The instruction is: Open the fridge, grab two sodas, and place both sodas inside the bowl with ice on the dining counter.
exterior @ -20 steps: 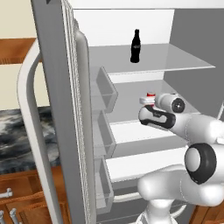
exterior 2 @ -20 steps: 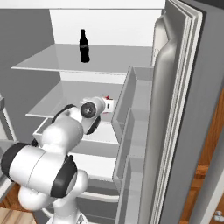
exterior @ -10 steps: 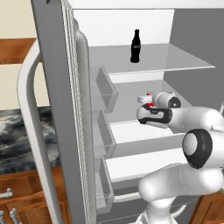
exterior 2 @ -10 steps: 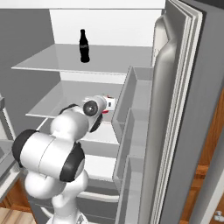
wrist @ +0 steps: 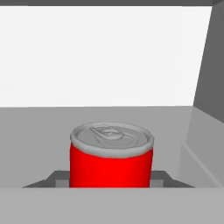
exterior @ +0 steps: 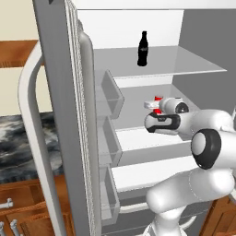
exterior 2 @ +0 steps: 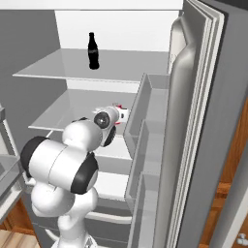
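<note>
Reaching into the open grey fridge (exterior: 69,92) at its middle shelf, the white arm's two-finger gripper (wrist: 110,186) is pinching a small red soda can with a silver pull-tab top (wrist: 111,157), fingers closed against its sides. A black cola-style bottle (exterior: 143,49) is standing upright, well apart, on the shelf above.

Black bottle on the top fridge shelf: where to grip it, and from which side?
Grip the black bottle on its wider lower body, not the narrow neck. It stands upright near the front of the top shelf, with bare shelf on both sides, so a level approach from the open front, jaws either side of the body, looks best. The gripper is currently shut on a red can.
</note>
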Available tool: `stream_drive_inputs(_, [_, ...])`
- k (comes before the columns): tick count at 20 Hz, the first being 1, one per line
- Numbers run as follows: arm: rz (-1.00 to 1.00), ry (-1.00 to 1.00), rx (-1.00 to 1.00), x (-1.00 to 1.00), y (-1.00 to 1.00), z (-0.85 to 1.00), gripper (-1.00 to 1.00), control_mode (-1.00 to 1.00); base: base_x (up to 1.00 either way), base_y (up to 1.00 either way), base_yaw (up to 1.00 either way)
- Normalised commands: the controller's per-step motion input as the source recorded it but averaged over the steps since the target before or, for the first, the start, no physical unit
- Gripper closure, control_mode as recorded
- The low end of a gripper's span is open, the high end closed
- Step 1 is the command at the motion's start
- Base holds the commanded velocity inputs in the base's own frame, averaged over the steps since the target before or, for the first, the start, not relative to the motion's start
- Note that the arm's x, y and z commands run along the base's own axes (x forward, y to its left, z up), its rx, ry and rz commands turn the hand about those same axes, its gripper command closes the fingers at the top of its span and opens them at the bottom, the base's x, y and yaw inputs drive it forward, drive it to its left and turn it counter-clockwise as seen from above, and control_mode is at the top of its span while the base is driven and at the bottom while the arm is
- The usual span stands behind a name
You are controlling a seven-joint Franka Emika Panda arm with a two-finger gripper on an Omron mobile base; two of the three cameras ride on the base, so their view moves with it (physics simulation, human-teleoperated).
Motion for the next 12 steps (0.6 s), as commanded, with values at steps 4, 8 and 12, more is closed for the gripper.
stream_drive_inputs(4, [0.0,-0.01,0.0,0.0,0.0,-0.01,1.0,-1.0,0.0,0.0,0.0])
stream_drive_inputs(8, [0.0,-0.05,0.0,-0.15,0.0,0.01,1.0,-1.0,0.0,0.0,0.0])
stream_drive_inputs(12, [0.0,-0.06,0.0,-0.55,0.0,0.04,1.0,-1.0,0.0,0.0,0.0])
